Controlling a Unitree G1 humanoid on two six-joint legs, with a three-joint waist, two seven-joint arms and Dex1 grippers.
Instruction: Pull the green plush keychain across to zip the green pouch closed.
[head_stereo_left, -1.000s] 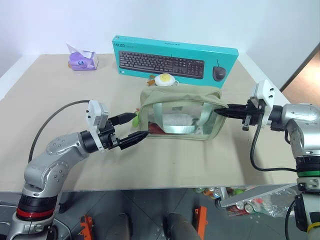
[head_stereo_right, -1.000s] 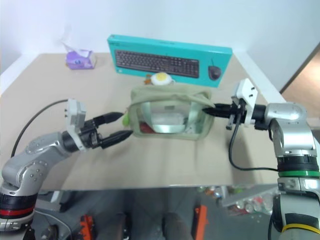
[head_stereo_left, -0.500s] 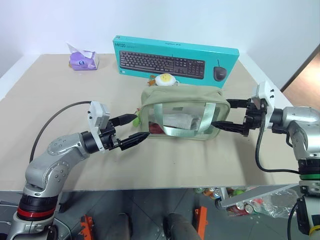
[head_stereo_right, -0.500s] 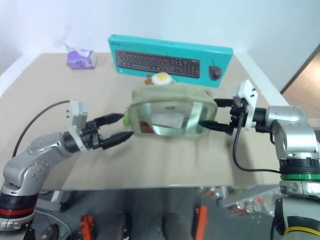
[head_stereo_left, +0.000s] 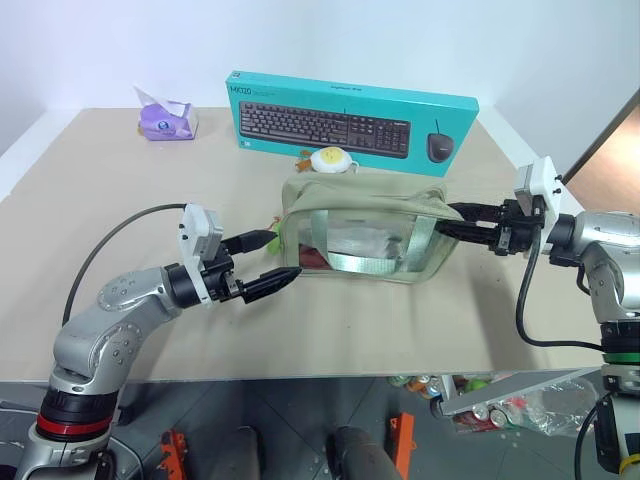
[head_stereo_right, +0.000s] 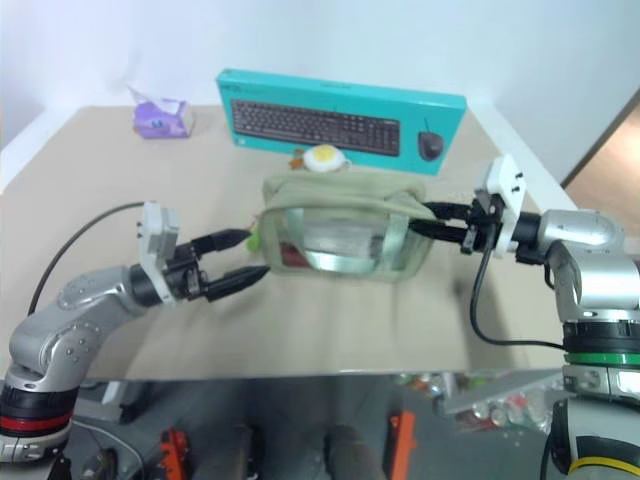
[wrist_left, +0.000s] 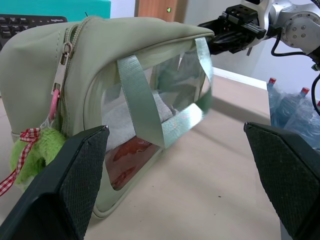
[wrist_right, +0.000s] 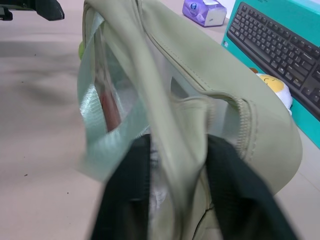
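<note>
The green pouch stands upright on the tabletop, in front of the teal keyboard box, with a fried-egg plush between the two. The right tool is closing on the pouch's right end; its wrist view shows fabric between the two fingers beside the zipper's end. The left tool is released, jaws wide apart, level with the pouch's left end and just short of it. The green plush keychain hangs from the zipper pull at that left end, trailing a red checked ribbon, and sits just beside one left finger, untouched. Judgement: the step in hand is taking hold of the keychain; the zip travel has not begun. To do it well, the left tool should ease forward until the charm lies squarely between the fingers, then close high on the plush, near the pink loop, so the pull acts on the slider rather than stretching the toy. The right tool should hold firm as the anchor, keeping the zipper line taut and straight. Risk: pinching only the ribbon, or dragging the pouch sideways
</note>
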